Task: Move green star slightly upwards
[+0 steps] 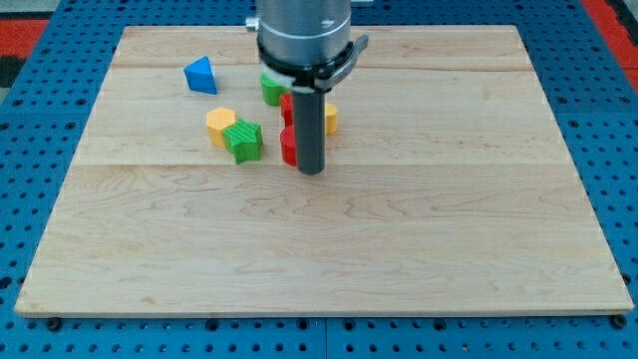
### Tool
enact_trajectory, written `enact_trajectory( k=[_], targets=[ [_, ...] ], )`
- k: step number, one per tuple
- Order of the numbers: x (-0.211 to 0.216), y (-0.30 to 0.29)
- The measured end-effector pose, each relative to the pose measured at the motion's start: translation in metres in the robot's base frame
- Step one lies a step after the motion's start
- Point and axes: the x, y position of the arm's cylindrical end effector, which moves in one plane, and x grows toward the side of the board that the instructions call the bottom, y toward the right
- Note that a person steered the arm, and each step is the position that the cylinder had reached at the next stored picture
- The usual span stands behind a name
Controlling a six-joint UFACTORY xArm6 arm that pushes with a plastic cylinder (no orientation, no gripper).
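The green star [244, 140] lies on the wooden board [319, 239], left of centre in the upper half, touching a yellow block [220, 126] at its upper left. My tip [312, 171] rests on the board to the star's right and slightly below it, apart from it. Just behind the rod are a red block [289, 146] and another red block [286, 106], partly hidden by the rod.
A blue triangular block [200, 76] lies at the upper left. A green block [271, 89] sits under the arm's head, partly hidden. An orange-yellow block [330, 120] peeks out right of the rod. Blue pegboard [40, 150] surrounds the board.
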Motion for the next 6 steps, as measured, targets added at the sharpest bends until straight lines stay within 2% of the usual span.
enact_trajectory(
  k=[1, 2, 3, 4, 6],
  targets=[
    [-0.003, -0.001],
    [0.026, -0.033],
    [0.019, -0.082],
    [-0.002, -0.098],
    [-0.034, -0.053]
  ],
)
